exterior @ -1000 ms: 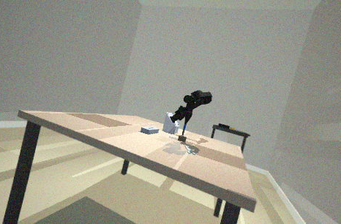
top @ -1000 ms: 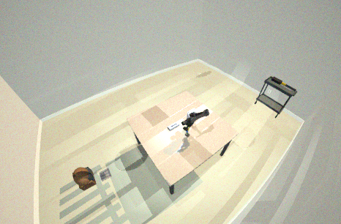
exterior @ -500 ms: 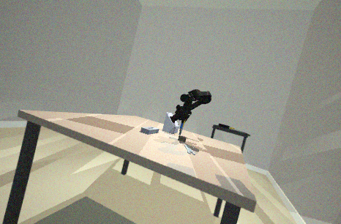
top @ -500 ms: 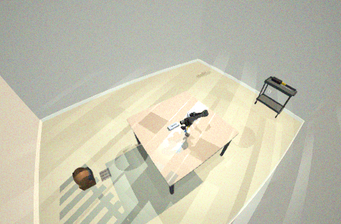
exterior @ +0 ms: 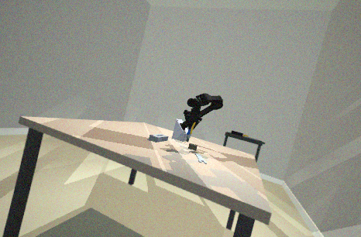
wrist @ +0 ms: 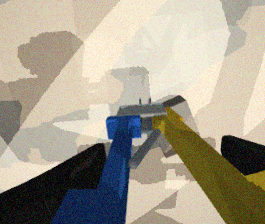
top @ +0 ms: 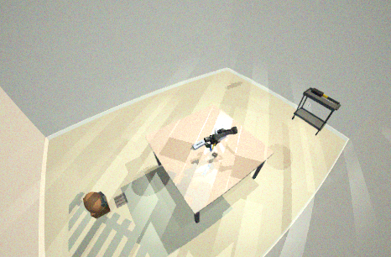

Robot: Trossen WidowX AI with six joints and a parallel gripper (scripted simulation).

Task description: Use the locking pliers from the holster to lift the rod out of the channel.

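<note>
My gripper (top: 211, 144) (exterior: 189, 128) (wrist: 163, 147) is shut on the spread handles of the locking pliers, above the table. The pliers' blue handle (wrist: 118, 167) (top: 211, 149) (exterior: 188, 132) and yellow handle (wrist: 195, 167) (exterior: 192, 126) lie between the black fingers. The grey jaws point down, away from the wrist camera. A small dark block (top: 214, 155) (exterior: 192, 147) (wrist: 176, 101), perhaps the one with the channel, stands on the table near and below the jaws; in the wrist view they partly cover it. I cannot make out the rod.
A pale wedge-shaped stand (exterior: 179, 132) stands behind the gripper. A low grey block (top: 199, 144) (exterior: 158, 138) lies to one side. A light blue flat object (top: 206, 170) (exterior: 201, 158) lies on the table (top: 196, 197) (exterior: 119, 145) in front of the dark block.
</note>
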